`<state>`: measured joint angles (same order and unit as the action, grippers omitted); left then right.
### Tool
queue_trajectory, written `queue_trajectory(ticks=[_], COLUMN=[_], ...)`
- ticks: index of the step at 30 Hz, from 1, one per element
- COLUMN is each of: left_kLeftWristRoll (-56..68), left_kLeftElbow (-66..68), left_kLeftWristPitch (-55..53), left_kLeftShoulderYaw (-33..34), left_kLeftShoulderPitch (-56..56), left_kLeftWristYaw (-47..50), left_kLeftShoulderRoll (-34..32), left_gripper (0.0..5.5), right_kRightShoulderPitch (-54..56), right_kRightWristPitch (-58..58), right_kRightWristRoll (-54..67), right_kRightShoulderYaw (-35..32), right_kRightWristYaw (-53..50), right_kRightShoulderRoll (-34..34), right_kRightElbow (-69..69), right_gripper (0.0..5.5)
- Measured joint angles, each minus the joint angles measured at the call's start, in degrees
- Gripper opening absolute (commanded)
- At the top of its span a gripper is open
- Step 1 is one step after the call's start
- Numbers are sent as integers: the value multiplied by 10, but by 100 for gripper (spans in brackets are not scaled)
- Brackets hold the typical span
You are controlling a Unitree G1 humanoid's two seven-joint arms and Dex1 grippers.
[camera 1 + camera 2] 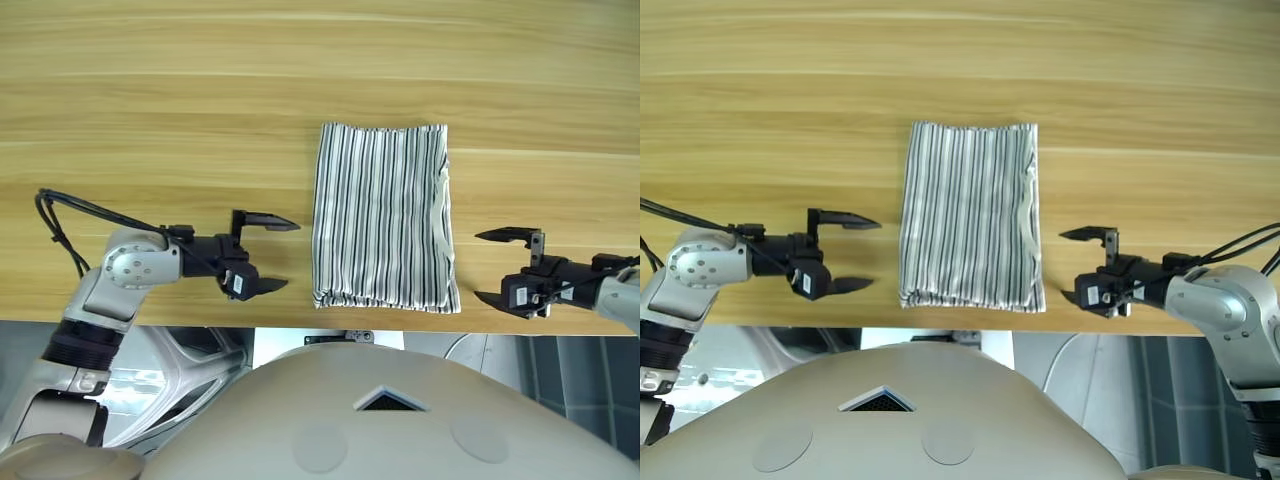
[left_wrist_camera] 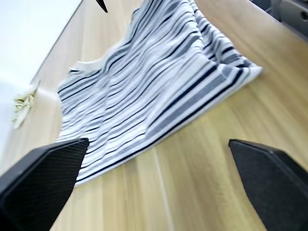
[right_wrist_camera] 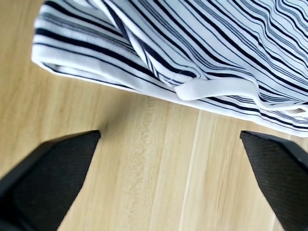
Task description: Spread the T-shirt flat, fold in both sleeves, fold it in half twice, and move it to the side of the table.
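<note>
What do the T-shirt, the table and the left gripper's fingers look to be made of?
T-shirt: soft striped knit, likely cotton, matte; it creases and has hemmed edges. Table: smooth pale wood or wood-look laminate, by its grain lines; cannot tell which. Left gripper fingers: matte black, probably plastic.

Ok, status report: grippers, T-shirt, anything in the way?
Left gripper, right gripper open, empty, either side. Black-and-white striped T-shirt folded to a rectangle, near front edge. Only bare light wooden table between.
</note>
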<state>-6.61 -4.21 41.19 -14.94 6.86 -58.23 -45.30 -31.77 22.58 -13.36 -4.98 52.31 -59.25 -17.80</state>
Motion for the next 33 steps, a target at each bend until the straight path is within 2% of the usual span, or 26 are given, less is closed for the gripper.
queue_trajectory(ticks=[11,20,33], left_kLeftWristRoll=[26,1,-23], left_kLeftElbow=[-24,-2,21], left_kLeftWristPitch=[11,35,34], left_kLeftShoulderYaw=[-56,-88,-116], left_kLeftShoulderPitch=[16,10,-5], left_kLeftWristYaw=[-15,-8,47], left_kLeftShoulderRoll=[-35,-37,21], left_gripper=[540,540,540], right_kRightShoulderPitch=[-7,-7,18], right_kRightWristPitch=[17,11,5], right_kRightWristRoll=[11,12,11], right_kRightShoulderYaw=[70,90,113], right_kRightWristYaw=[-5,-10,-12], right_kRightShoulderRoll=[9,15,18], right_kRightElbow=[-52,-67,-66], right_gripper=[539,539,539])
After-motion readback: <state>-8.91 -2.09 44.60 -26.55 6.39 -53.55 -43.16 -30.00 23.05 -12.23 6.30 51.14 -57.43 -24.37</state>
